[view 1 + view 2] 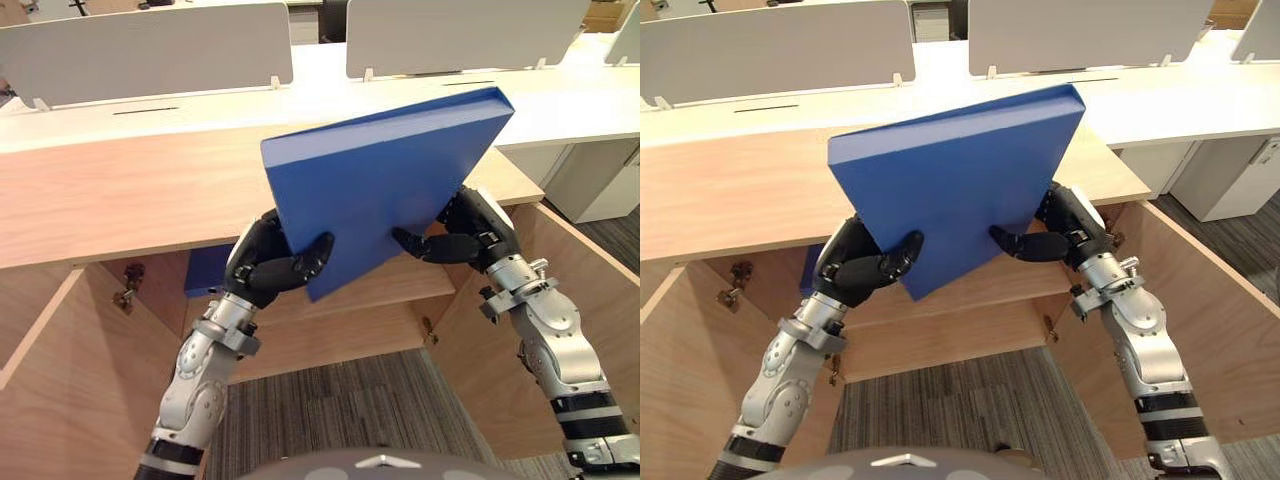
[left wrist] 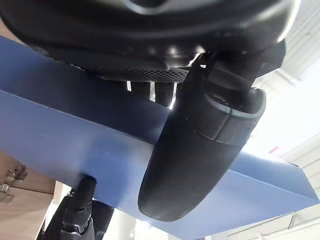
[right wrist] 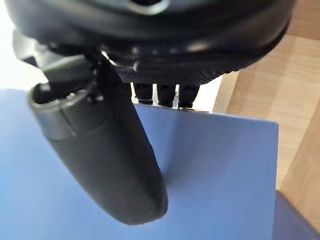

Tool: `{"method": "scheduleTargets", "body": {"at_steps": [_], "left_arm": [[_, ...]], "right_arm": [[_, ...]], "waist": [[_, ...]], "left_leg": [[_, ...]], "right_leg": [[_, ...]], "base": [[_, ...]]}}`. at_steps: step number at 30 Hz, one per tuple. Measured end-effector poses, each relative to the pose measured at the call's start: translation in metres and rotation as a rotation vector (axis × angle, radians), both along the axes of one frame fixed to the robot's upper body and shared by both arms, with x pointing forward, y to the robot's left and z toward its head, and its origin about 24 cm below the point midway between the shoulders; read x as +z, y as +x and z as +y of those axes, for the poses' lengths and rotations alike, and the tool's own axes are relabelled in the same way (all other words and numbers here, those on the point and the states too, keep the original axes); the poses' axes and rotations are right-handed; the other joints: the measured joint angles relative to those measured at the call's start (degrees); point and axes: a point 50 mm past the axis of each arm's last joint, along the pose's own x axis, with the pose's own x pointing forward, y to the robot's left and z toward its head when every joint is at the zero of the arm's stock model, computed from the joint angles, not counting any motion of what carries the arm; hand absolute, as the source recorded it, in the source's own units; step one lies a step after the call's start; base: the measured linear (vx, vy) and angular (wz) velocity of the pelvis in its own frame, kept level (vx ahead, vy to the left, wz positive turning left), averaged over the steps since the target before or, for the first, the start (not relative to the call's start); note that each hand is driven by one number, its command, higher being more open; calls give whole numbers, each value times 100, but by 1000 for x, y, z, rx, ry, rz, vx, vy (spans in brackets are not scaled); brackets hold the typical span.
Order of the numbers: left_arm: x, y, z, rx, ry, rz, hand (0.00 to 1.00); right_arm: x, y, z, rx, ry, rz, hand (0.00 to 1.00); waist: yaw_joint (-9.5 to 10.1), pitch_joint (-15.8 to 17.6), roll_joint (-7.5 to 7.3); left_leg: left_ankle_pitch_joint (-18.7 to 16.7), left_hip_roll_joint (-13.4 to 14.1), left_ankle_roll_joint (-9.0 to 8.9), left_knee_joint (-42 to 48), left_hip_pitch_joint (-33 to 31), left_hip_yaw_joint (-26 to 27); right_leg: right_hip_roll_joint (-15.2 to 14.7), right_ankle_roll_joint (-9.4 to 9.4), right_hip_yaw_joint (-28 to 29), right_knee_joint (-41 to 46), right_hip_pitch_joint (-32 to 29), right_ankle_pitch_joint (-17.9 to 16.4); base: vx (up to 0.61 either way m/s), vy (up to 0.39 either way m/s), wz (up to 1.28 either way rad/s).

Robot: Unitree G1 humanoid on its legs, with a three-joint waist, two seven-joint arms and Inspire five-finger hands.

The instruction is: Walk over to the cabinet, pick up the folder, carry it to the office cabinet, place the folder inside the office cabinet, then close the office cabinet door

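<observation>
A thick blue folder (image 1: 385,180) is held tilted in the air above the open wooden office cabinet (image 1: 120,190), one corner pointing down. My left hand (image 1: 268,262) pinches its lower left edge, thumb on the front face (image 2: 200,150), fingers behind. On the lower right edge my right hand (image 1: 462,238) is still closing the same way, its thumb (image 3: 105,150) lying across the blue face. Both cabinet doors (image 1: 60,390) stand open, and a shelf (image 1: 380,285) shows inside below the folder.
Another blue item (image 1: 207,270) stands inside the cabinet at the left. White desks with grey divider panels (image 1: 150,50) run behind the cabinet. A white drawer unit (image 1: 600,180) stands at the right. Grey carpet (image 1: 330,410) lies between the open doors.
</observation>
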Motion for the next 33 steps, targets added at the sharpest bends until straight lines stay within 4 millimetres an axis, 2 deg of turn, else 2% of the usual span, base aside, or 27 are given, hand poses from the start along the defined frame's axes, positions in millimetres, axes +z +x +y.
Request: {"method": "scheduleTargets", "body": {"at_steps": [3,7,13,14,20,24,28,33], "left_arm": [[-4,0,9,48,-6,23,0],[-9,-4,12,74,-1,43,0],[-9,-8,16,193,-26,20,0],[-9,-9,16,213,-28,16,100],[8,-21,16,336,-28,-68,100],[20,-26,20,442,-56,-120,100],[13,-34,22,519,-58,-80,100],[0,-50,40,711,-43,14,100]], "right_arm": [[-2,-1,3,55,-46,21,0],[-8,-1,11,68,-34,36,0],[-19,0,34,15,122,29,0],[-19,0,36,13,125,25,0],[-14,-8,50,-3,199,-20,0],[-2,-16,63,6,256,-84,0],[11,-20,70,-4,324,-164,0],[17,-24,66,-85,413,-223,0]], "waist": [[30,-15,-21],[68,-37,-48],[80,-79,-77],[87,-86,-81],[92,-98,-80],[94,-102,-74],[89,-115,-60],[88,-115,-61]], "left_leg": [[50,-25,2,-73,-9,-74],[101,-49,9,-147,-9,-130],[207,-103,31,-274,-4,-262],[208,-105,32,-275,-3,-267],[232,-108,18,-300,-5,-381],[293,-107,3,-380,-10,-443],[358,-106,-9,-469,-6,-565],[428,-104,-23,-585,32,-707]], "right_leg": [[-19,0,-81,-14,5,0],[-40,-1,-140,-28,8,0],[-93,-1,-270,-29,20,0],[-96,-1,-278,-29,23,0],[-105,-7,-398,-37,65,-10],[-106,-11,-471,-81,79,-14],[-109,-29,-588,-96,103,-30],[-114,-38,-737,-120,180,-60]], "base": [[17,4,13],[15,0,10],[1,6,11],[-7,0,4],[8,-4,10],[15,-14,8],[18,-20,16],[20,-24,14]]}}
